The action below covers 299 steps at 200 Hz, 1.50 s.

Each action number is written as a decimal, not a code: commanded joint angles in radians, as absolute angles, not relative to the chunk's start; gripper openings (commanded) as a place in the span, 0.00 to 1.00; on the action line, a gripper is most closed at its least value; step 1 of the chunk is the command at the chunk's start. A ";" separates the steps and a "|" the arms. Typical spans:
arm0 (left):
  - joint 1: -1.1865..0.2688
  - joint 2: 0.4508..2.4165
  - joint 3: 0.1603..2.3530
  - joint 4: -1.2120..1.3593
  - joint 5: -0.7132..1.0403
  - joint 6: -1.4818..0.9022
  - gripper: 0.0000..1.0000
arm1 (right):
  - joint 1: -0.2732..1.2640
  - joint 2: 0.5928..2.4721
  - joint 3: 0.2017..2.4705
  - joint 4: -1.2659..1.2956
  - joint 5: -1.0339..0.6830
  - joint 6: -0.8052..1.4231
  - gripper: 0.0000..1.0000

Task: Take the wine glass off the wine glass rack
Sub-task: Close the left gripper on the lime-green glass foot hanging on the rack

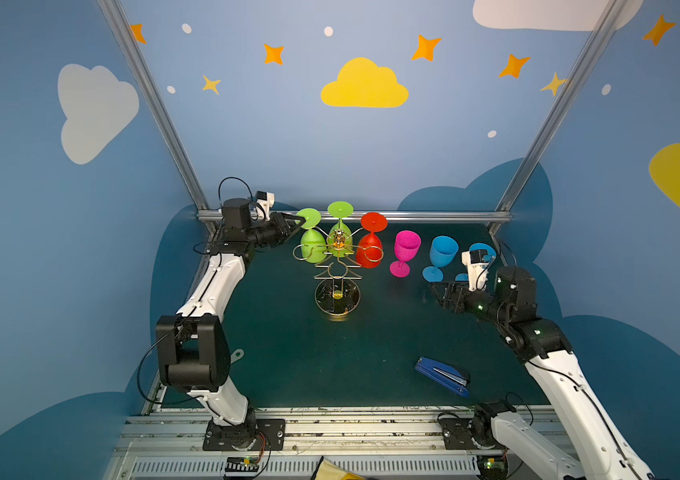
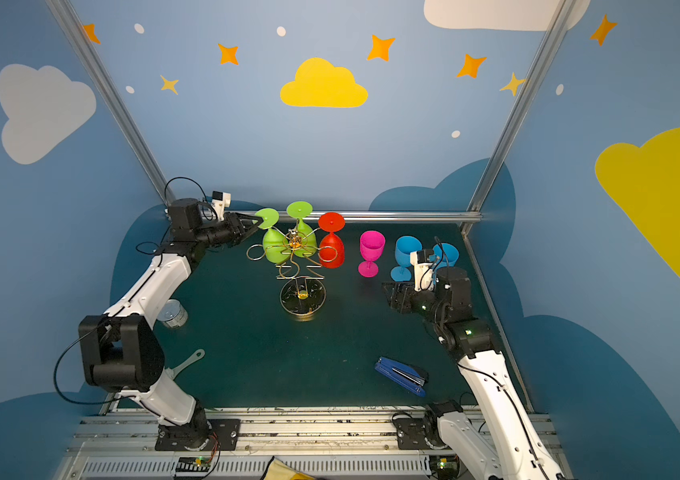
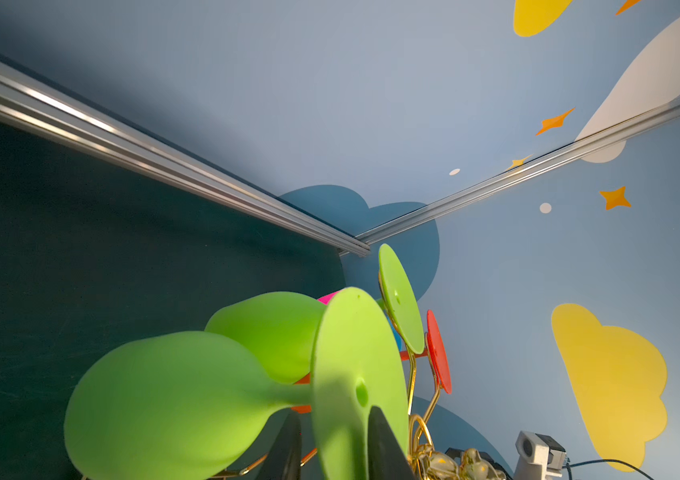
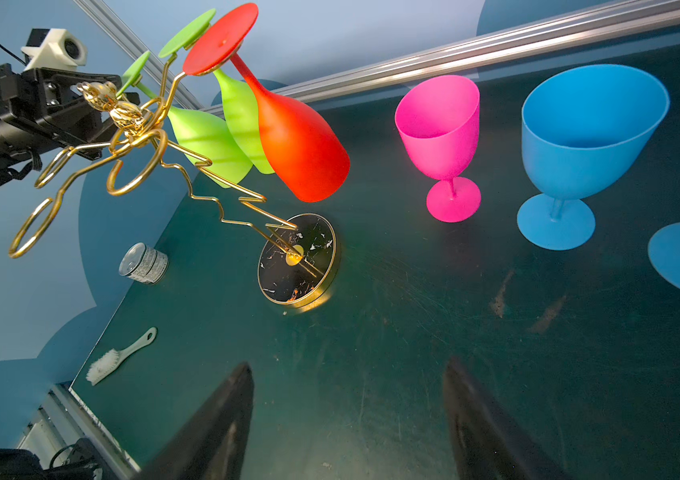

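While the left tool (image 3: pixel 334 415) pinches the nearest green wine glass (image 3: pixel 172 399), lift-off from the wine glass rack (image 4: pixel 221 203) is pending; right tool (image 4: pixel 348 363) spread.

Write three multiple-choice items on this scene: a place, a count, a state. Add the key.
1. Where is the pink glass? A on the table beside the wine glass rack; B hanging on it; C in a gripper.
2. How many glasses hang on the rack? A one; B three; C five.
3. The right gripper is: A open and empty; B shut on a glass; C shut on the rack.
Key: 1 A, it stands there; 2 B, two green glasses, one red glass; 3 A, jaws apart, nothing between.
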<state>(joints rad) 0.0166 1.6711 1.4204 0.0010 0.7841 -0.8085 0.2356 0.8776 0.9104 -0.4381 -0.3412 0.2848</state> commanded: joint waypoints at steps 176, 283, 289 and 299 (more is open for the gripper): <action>0.052 1.660 1.460 -0.013 0.778 -0.835 0.03 | 0.243 0.837 0.902 -0.433 -0.325 0.291 0.71; 0.075 1.661 1.426 0.170 0.856 -1.034 0.03 | 0.244 0.824 0.902 -0.439 -0.328 0.295 0.71; 0.075 1.660 1.427 0.172 0.857 -1.038 0.03 | 0.244 0.824 0.901 -0.439 -0.328 0.296 0.71; 0.077 1.656 1.426 0.179 0.857 -1.044 0.03 | 0.244 0.822 0.900 -0.439 -0.328 0.295 0.71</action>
